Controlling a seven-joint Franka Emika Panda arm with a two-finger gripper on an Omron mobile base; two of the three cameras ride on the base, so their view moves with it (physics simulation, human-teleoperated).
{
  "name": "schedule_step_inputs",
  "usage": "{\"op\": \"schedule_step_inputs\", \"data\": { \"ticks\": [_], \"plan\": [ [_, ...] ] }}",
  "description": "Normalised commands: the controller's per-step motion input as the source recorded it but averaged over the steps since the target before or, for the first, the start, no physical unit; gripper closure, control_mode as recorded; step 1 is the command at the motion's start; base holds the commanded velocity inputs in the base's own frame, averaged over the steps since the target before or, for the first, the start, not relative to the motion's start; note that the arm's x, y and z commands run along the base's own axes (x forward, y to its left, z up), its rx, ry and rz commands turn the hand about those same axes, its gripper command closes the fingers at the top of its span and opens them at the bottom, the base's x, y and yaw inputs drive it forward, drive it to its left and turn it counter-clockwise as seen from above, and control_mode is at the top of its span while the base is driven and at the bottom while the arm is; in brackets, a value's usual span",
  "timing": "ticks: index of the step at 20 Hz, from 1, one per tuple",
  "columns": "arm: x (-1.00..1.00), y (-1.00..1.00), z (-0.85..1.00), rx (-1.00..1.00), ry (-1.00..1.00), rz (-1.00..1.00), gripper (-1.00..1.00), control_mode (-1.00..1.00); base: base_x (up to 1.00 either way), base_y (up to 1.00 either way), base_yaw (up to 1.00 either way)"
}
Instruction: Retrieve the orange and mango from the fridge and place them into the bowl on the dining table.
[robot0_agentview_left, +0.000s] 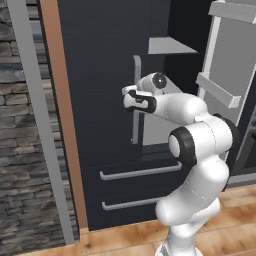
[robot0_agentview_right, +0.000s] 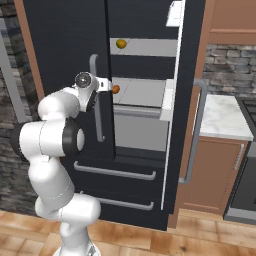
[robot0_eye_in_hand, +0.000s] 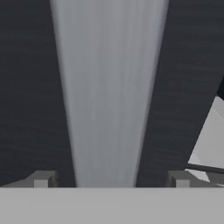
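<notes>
1. The fridge (robot0_agentview_right: 65, 45) stands with its right door swung open and its left door closed, so the grey inner shelves show through the gap in the right base view.
2. The mango (robot0_agentview_right: 121, 43) lies on the upper shelf, near the shelf's left end.
3. The orange (robot0_agentview_right: 116, 89) sits on the shelf below, at its left front corner, just beside the edge of the closed left door.
4. The gripper (robot0_eye_in_hand: 109, 177) is at the vertical grey bar handle (robot0_eye_in_hand: 109, 87) of the closed left door, seen close up in the hand view.
5. Its jaws stand wide apart, one grey fingertip (robot0_eye_in_hand: 43, 179) on each side of the bar, with a gap between each tip and the bar; nothing is held.
6. In the left base view the hand (robot0_agentview_left: 137, 100) reaches across to that handle at about mid-height of the bar.
7. Two lower drawers (robot0_agentview_left: 135, 172) with horizontal grey handles lie under the doors.
8. A white marble countertop (robot0_agentview_right: 222, 117) on brown cabinets stands to the right of the open door.
</notes>
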Motion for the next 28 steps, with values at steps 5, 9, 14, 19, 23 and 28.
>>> {"op": "schedule_step_inputs", "data": {
  "ticks": [5, 9, 14, 19, 23, 28],
  "plan": [
    [0.09, 0.01, 0.00, 0.00, 0.02, -0.01, 1.00, -1.00, 0.00, 0.00, 0.00],
    [-0.47, 0.00, 0.16, 0.00, 0.03, -0.06, 1.00, -1.00, 0.00, 0.00, 0.00],
    [-1.00, 0.14, 0.60, 0.05, 0.08, -0.15, 1.00, -1.00, 0.00, 0.00, 0.00],
    [-1.00, 0.60, 0.49, 0.05, 0.00, -0.15, 1.00, -1.00, 0.00, 0.00, 0.00],
    [-1.00, 0.66, 0.54, 0.04, 0.00, -0.13, 1.00, -1.00, 0.00, 0.00, 0.00],
    [-1.00, 0.43, 0.88, -0.01, 0.00, -0.04, 1.00, -1.00, 0.00, 0.00, 0.00]
  ]
}}
